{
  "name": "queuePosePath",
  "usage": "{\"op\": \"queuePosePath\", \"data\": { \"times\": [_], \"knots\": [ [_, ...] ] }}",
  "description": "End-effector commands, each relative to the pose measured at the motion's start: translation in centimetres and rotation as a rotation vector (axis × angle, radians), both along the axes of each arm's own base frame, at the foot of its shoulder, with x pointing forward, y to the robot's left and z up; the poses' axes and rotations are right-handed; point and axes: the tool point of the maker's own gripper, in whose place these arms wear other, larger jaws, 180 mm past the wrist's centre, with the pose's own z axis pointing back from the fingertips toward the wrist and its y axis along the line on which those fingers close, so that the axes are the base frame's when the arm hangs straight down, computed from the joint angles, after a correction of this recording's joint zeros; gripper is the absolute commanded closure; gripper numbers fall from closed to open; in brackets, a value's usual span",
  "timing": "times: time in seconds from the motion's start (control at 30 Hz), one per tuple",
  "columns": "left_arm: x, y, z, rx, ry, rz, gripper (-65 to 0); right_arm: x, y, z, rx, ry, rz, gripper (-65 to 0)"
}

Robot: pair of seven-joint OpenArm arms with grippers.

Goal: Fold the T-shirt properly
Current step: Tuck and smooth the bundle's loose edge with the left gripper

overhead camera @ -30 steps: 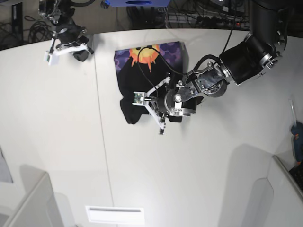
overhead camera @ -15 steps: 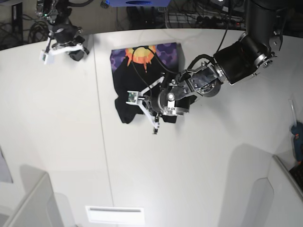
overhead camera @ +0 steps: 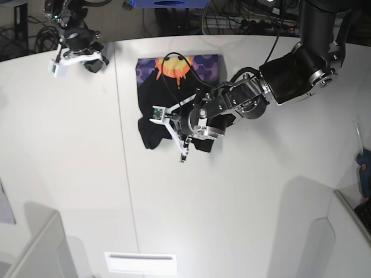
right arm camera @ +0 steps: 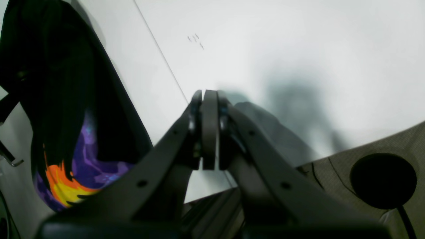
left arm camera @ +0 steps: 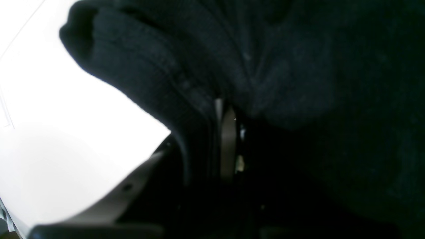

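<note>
Left end effector (overhead camera: 174, 124) is seen clenched on black cloth of the T-shirt (overhead camera: 174, 98); in the left wrist view a fold of the dark fabric is pinched between the narrow jaws, presumably so that the near edge can be carried over for a fold. The T-shirt lies bunched on the white desk (overhead camera: 243, 202), toward its far side, with the sun print (overhead camera: 174, 66) turned up at the far edge and the black part gathered toward the arm. A loose lobe of cloth hangs out at the near left corner, beside the desk seam (overhead camera: 124, 174). Right end effector (right arm camera: 206, 129) is held clenched on nothing, parked by the far left corner of the desk, well apart from the garment. Wide bare desk is left on every near side, so room for spreading is judged ample.
</note>
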Motion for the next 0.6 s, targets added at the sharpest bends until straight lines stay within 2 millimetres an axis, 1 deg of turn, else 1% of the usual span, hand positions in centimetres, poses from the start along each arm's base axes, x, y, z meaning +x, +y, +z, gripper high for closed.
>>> {"op": "queuePosePath", "data": {
  "times": [0.0,0.57],
  "knots": [
    [-1.35,0.22,-0.90,0.027,0.053,-0.026,0.0,0.26,-0.27,0.54,-0.011,-0.022,0.000,0.0],
    [-1.48,0.17,-0.97,0.032,0.053,-0.032,0.0,0.26,-0.31,0.54,-0.013,-0.022,0.001,0.0]
  ]
}}
